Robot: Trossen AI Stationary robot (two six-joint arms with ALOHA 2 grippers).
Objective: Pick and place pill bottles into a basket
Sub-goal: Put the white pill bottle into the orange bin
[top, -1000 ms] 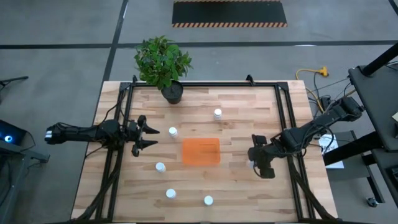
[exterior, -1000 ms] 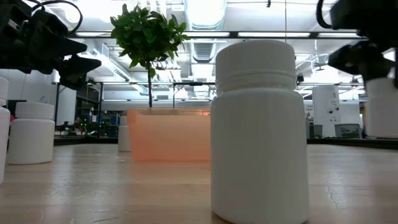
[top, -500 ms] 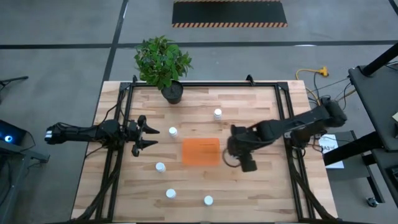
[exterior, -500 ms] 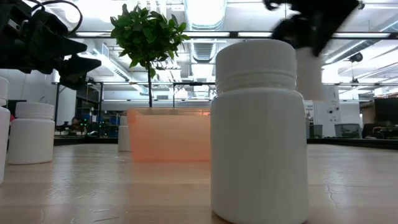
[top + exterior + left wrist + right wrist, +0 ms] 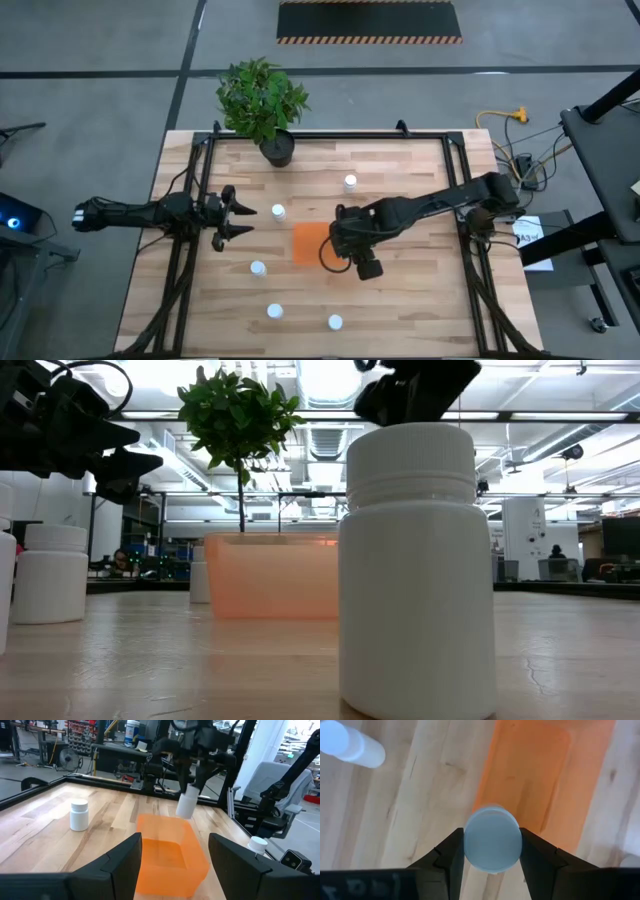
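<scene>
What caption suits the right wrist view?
Right hand holds a small white pill bottle above the bright orange basket.

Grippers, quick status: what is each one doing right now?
Left gripper: open, empty, beside the basket.
Right gripper: shut on a pill bottle, over the basket.

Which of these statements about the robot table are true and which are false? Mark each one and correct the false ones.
1. The right gripper holds a small white cylindrical pill bottle above the shallow orange rectangular basket. True.
2. The orange basket already holds two bottles. False: none can be seen in it.
3. The left gripper is shut on a bottle. False: its fingers stand apart with nothing between them, at the table's left side.
4. A leafy green plant in a black pot stands at the far edge of the wooden table. True.
5. Five bottles stand on the table around the basket. True.
</scene>
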